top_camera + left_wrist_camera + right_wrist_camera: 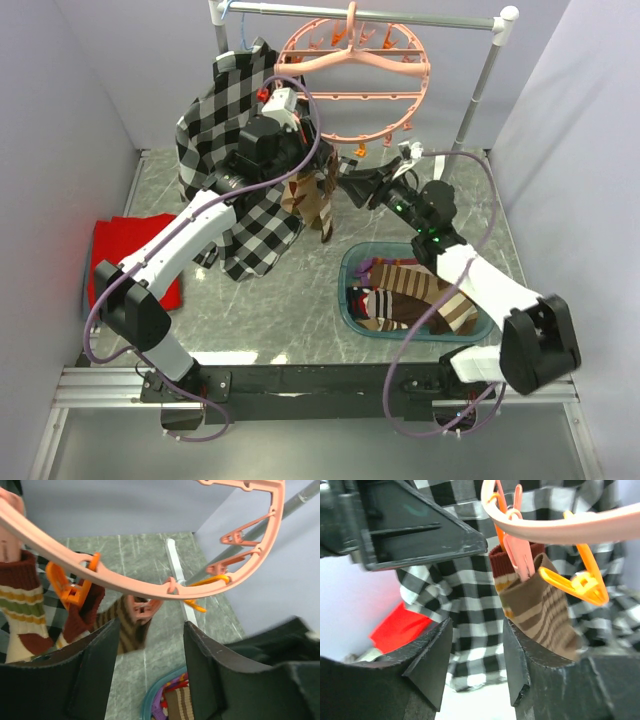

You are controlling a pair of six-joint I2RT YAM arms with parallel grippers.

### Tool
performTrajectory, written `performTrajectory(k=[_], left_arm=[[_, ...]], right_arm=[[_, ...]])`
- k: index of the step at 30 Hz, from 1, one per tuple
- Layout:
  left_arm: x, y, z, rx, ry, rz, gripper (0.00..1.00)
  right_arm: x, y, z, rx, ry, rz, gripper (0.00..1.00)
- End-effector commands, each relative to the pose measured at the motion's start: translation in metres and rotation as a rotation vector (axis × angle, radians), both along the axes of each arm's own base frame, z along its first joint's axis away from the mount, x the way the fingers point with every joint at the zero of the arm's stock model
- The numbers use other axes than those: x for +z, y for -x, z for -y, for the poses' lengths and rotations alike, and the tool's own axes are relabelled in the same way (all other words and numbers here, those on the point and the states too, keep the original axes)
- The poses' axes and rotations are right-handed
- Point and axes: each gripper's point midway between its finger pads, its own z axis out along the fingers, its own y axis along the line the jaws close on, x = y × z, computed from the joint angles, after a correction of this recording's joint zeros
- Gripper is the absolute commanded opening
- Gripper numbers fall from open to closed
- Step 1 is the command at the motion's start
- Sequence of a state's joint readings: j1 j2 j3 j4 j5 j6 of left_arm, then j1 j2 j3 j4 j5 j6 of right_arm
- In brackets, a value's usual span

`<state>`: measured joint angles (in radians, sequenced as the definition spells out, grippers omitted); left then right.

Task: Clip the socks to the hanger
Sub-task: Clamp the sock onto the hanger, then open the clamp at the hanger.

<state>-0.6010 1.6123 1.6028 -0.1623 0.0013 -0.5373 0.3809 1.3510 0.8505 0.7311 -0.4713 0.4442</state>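
Note:
The salmon-pink round hanger [352, 80] hangs from the rail. In the left wrist view its ring [150, 587] arcs just above my open, empty left gripper [150, 645]. A brown striped sock [125, 627] hangs from a pink clip [141, 607], and cream, maroon and olive socks [22, 605] hang at the left by an orange clip [70, 590]. My right gripper [477, 655] is open and empty, just right of the clipped brown striped sock [545, 615]. In the top view both grippers, left [312, 128] and right [350, 186], flank the hanging socks [315, 200].
A teal basket [350, 262] at front right holds more striped socks [420, 295]. A black-and-white plaid shirt [225, 120] hangs at the left on the grey rail [380, 15]. A red cloth [112, 245] lies on the marble table at the left.

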Motion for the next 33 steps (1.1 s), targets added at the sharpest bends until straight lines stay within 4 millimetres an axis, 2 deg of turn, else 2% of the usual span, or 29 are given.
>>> performTrajectory(k=[1, 5, 6, 7, 12, 16, 20, 28, 33], left_arm=[[0.008, -0.007, -0.013, 0.06, -0.014, 0.035, 0.58], [0.006, -0.013, -0.019, 0.08, -0.017, 0.029, 0.58], [0.007, -0.014, -0.018, 0.079, -0.019, 0.032, 0.58], [0.008, -0.014, -0.02, 0.082, -0.02, 0.033, 0.58], [0.01, -0.015, -0.027, 0.104, -0.029, 0.035, 0.58], [0.013, -0.015, -0.035, 0.114, -0.031, 0.034, 0.58], [0.023, -0.004, -0.038, 0.09, -0.025, 0.044, 0.58], [0.034, 0.032, -0.039, 0.013, 0.011, 0.03, 0.68], [0.043, 0.064, -0.021, -0.074, 0.043, 0.039, 0.71]], right_arm=[[0.004, 0.006, 0.027, -0.112, 0.155, 0.043, 0.53], [0.005, 0.001, 0.047, -0.131, 0.168, 0.05, 0.54], [0.012, -0.001, 0.051, -0.128, 0.162, 0.061, 0.54], [0.008, -0.006, 0.056, -0.122, 0.167, 0.044, 0.54], [0.027, -0.017, 0.062, -0.107, 0.164, 0.08, 0.54], [0.036, -0.026, 0.059, -0.079, 0.142, 0.101, 0.54], [0.043, -0.031, 0.051, -0.03, 0.114, 0.111, 0.54], [0.047, -0.044, 0.041, -0.021, 0.082, 0.116, 0.53], [0.052, -0.046, 0.036, -0.042, 0.073, 0.143, 0.51]])
